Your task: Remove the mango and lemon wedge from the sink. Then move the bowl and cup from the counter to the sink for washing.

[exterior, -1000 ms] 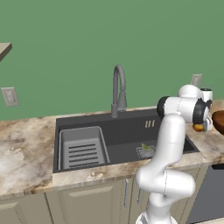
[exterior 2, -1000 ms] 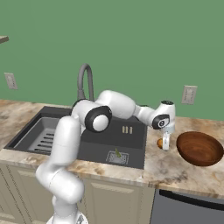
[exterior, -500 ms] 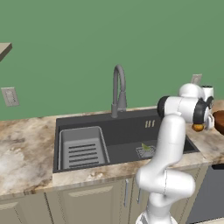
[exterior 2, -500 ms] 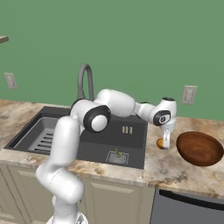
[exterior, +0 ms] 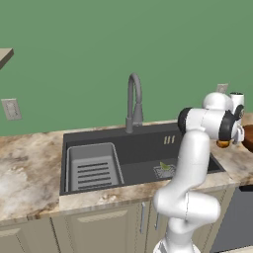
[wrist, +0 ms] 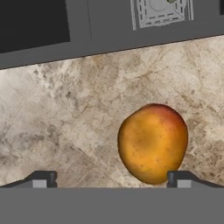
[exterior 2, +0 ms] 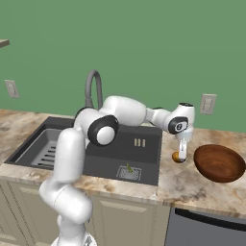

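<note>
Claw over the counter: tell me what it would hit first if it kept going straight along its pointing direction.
Most likely the mango, which lies on the counter right under the open claw, nearer one finger. If it slipped past the fruit, it would meet the stone itself. Depth is hard to judge.

At the right edge of the left base view, the bowl [exterior: 248, 138] is cut off and the mango [exterior: 223, 144] peeks from behind the arm.
</note>
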Robot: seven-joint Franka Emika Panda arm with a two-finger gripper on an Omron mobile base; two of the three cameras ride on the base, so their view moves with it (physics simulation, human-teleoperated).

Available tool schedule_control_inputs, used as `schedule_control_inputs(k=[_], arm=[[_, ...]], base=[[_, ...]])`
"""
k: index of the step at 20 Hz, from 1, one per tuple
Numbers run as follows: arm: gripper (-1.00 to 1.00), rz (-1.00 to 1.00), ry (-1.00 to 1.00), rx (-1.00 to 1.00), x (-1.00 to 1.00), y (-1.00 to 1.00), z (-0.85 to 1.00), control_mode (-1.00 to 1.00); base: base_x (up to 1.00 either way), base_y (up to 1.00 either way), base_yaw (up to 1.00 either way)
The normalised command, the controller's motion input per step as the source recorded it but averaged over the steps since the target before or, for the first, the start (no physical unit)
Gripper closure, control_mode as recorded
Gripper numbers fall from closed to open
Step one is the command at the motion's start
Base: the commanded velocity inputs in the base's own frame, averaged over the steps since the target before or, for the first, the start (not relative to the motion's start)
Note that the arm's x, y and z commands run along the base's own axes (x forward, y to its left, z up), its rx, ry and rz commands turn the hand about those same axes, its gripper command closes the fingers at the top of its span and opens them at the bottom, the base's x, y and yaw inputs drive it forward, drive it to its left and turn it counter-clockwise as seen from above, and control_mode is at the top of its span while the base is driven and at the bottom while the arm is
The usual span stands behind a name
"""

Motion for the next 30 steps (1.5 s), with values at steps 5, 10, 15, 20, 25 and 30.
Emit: schedule_control_inputs(k=[5,10,15,20,25,30], arm=[[-1.0,0.0,-0.03,0.0,-0.03,0.09,0.23,-1.0],[-1.0,0.0,-0.02,0.0,-0.1,0.1,0.25,-1.0],[-1.0,-0.01,0.0,0.0,-0.17,0.11,0.21,-1.0],[-1.0,-0.05,0.0,0.0,-0.16,0.15,0.17,-1.0],[-1.0,-0.12,-0.01,0.0,-0.21,0.18,0.15,-1.0],[-1.0,-0.2,-0.07,0.0,-0.21,0.29,0.13,-1.0]], base=[[0.0,0.0,0.0],[0.0,0.0,0.0],[0.0,0.0,0.0],[0.0,0.0,0.0],[0.0,0.0,0.0],[0.0,0.0,0.0]])
